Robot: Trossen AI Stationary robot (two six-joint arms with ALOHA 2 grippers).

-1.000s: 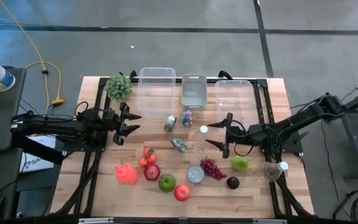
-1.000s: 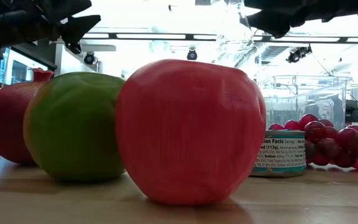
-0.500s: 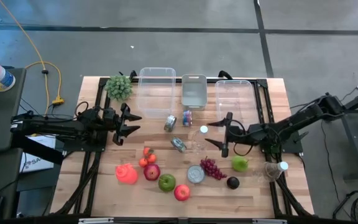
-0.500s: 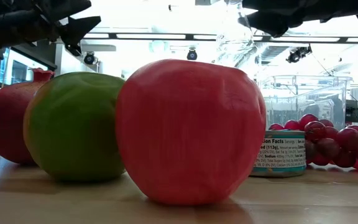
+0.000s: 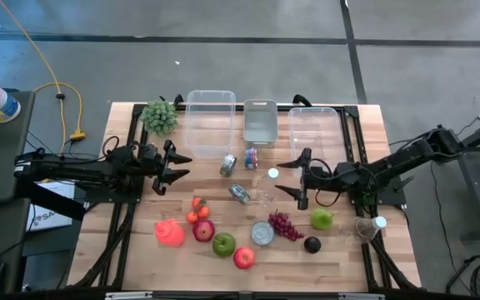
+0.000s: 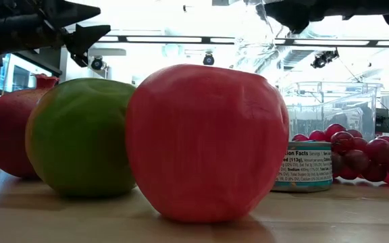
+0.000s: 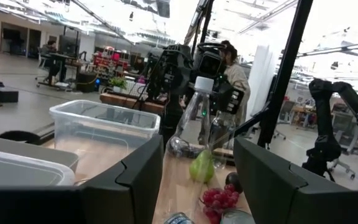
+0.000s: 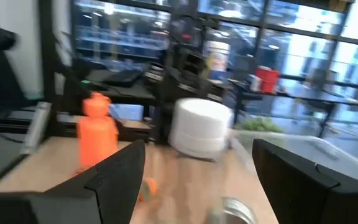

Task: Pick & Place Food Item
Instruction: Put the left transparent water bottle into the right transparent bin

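Plastic food lies on the wooden table's near half: tomatoes (image 5: 197,208), a pomegranate (image 5: 203,230), a green apple (image 5: 223,244), a red apple (image 5: 243,257), grapes (image 5: 284,225), a green pear (image 5: 322,219) and a dark plum (image 5: 312,244). My right gripper (image 5: 282,177) hovers open and level at mid-table. A clear bottle's white cap (image 5: 273,173) stands just ahead of its fingertips and also shows in the right wrist view (image 8: 201,127). My left gripper (image 5: 182,165) hovers open at the table's left, clear of everything.
Two clear bins (image 5: 211,112) (image 5: 259,121) (image 5: 311,125) and a grey one between them line the far edge, with a green plant (image 5: 160,117) to their left. Small cans (image 5: 228,164) (image 5: 239,193), a tin (image 5: 262,232), an orange-red bottle (image 5: 170,232) and a second clear bottle (image 5: 369,225) stand among the food.
My left gripper has rolled a little about its own axis, staying where it was. My right gripper has tipped slightly upward without shifting place. Both stay open, and nothing on the table has moved.
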